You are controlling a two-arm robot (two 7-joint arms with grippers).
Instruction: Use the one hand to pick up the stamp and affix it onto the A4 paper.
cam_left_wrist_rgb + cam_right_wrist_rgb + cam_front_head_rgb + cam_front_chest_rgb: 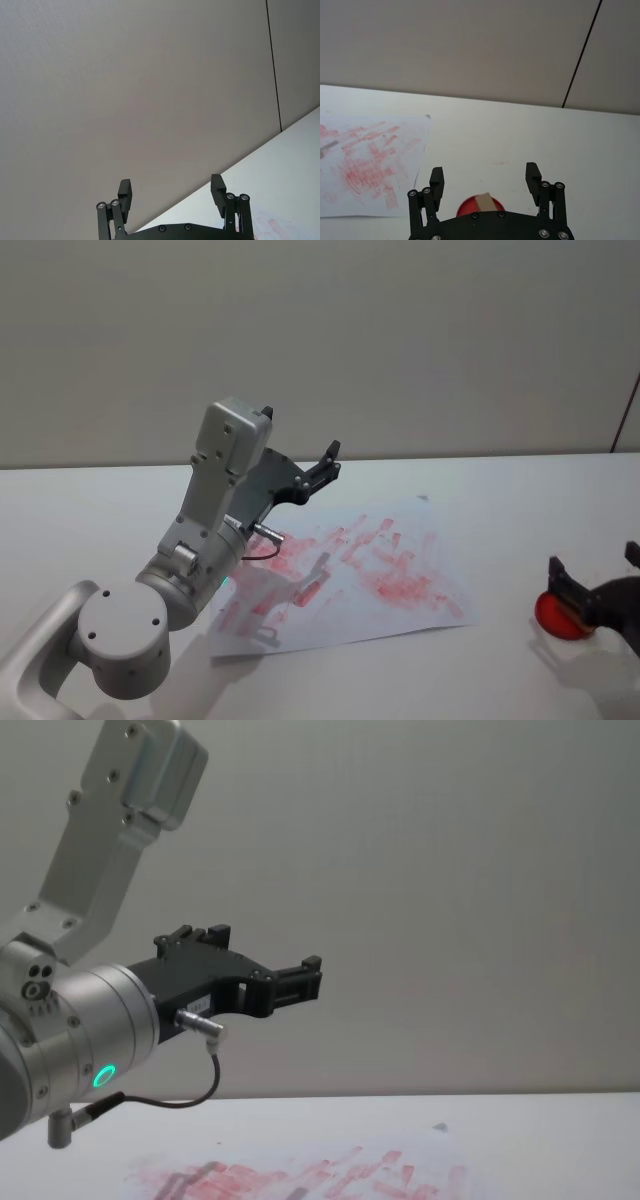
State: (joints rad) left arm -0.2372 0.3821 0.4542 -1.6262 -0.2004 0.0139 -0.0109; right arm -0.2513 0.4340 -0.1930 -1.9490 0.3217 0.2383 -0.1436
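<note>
The stamp (485, 202) sits on a round red pad (464, 207) just beneath the hand (485, 174), its pale tan face turned up and a little skewed. The hand's body hides its lower part, so its long axis cannot be told. The hand hovers low over the table (520, 130), fingers spread wide, gripping nothing. The paper (365, 165), covered in red prints, lies flat off to the hand's left. The left gripper (328, 465) is raised above the paper, fingers wide apart and empty.
</note>
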